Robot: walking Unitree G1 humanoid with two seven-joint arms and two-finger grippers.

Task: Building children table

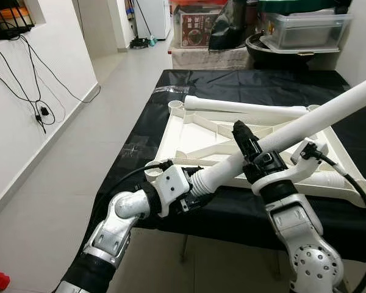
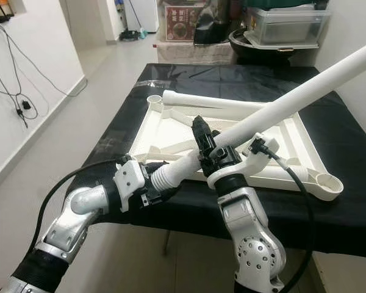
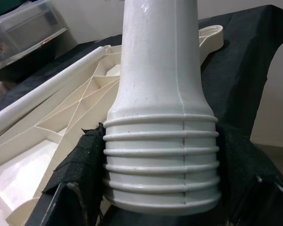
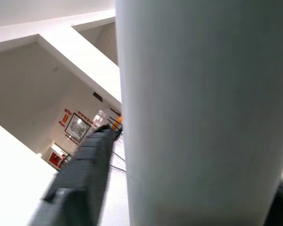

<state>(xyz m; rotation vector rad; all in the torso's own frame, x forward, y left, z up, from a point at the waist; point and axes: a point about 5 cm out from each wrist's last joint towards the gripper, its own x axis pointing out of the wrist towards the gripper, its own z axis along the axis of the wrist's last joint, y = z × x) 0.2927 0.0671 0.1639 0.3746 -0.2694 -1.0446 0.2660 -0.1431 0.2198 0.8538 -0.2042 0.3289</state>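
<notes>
A white children's table top (image 1: 177,131) lies upside down on a black-covered table (image 1: 140,134), with round sockets at its corners. One white table leg (image 1: 244,108) lies loose across its far side. A second white leg (image 1: 317,116) slants up to the right above the top. My left gripper (image 1: 192,189) is shut on this leg's ribbed threaded end (image 3: 160,155), the black pads (image 3: 80,165) pressed on both sides. My right gripper (image 1: 250,146) is shut around the leg's shaft (image 4: 203,117) further up, one black finger (image 4: 85,165) lying alongside it.
Beyond the table's far end stand a clear plastic bin (image 1: 305,30) and a cardboard box (image 1: 195,27). A white wall with hanging cables (image 1: 39,113) runs along the left, with open tiled floor (image 1: 79,165) between it and the table.
</notes>
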